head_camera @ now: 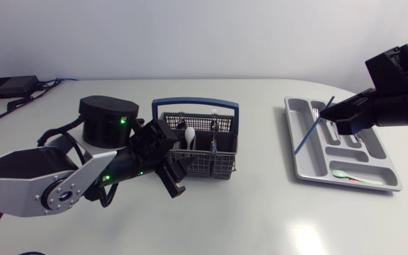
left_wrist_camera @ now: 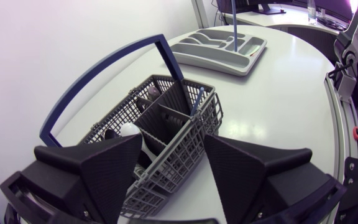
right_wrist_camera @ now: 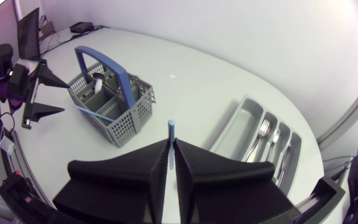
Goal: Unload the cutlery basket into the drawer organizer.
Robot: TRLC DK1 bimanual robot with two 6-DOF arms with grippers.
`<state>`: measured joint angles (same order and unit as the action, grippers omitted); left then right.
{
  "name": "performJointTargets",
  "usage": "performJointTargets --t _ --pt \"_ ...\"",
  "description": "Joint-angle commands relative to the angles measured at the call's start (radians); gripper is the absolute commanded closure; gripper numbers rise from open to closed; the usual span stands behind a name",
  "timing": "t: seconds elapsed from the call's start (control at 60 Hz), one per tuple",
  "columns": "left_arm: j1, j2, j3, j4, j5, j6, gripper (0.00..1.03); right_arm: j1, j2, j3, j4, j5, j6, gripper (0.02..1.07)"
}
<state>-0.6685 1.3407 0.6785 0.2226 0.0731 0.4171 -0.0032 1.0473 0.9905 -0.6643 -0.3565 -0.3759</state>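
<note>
Your right jaws are gripping a blue stick (head_camera: 310,132) over the organizer (head_camera: 378,153) near the right edge of the counter (head_camera: 261,212); your left jaws are gaping wide at the basket (head_camera: 211,164), which is sitting mid-counter.

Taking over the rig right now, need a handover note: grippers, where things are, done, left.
Left gripper: open, at a corner of the cutlery basket, holding nothing.
Right gripper: shut on a thin blue utensil, tilted over the drawer organizer.
Done: forks and a pale green spoon lie in the organizer.
Left: white spoon, blue-handled piece and darker pieces in the basket; blue utensil not yet set down.
</note>
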Motion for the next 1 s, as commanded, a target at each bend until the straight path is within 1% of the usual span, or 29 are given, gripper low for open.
performJointTargets --t 0.0,0.183,0.317,0.7,0.983 --pt "-0.016 0.026 0.023 0.014 -0.010 0.022 0.32 -0.075 0.082 0.034 -0.021 -0.024 -0.029 0.96" --pt "-0.020 0.028 0.024 0.014 -0.016 0.025 0.32 -0.176 0.270 0.103 -0.021 -0.024 -0.034 0.96" --pt "-0.020 0.028 0.026 0.014 -0.016 0.029 0.32 -0.218 0.399 0.165 -0.029 -0.025 -0.031 0.96" --pt "-0.028 0.044 0.026 0.024 -0.018 0.034 0.32 -0.230 0.715 0.347 -0.044 -0.032 0.031 0.96" --pt "-0.036 0.072 0.033 0.040 -0.022 0.040 0.32 -0.216 0.919 0.459 0.078 -0.029 0.118 0.96"
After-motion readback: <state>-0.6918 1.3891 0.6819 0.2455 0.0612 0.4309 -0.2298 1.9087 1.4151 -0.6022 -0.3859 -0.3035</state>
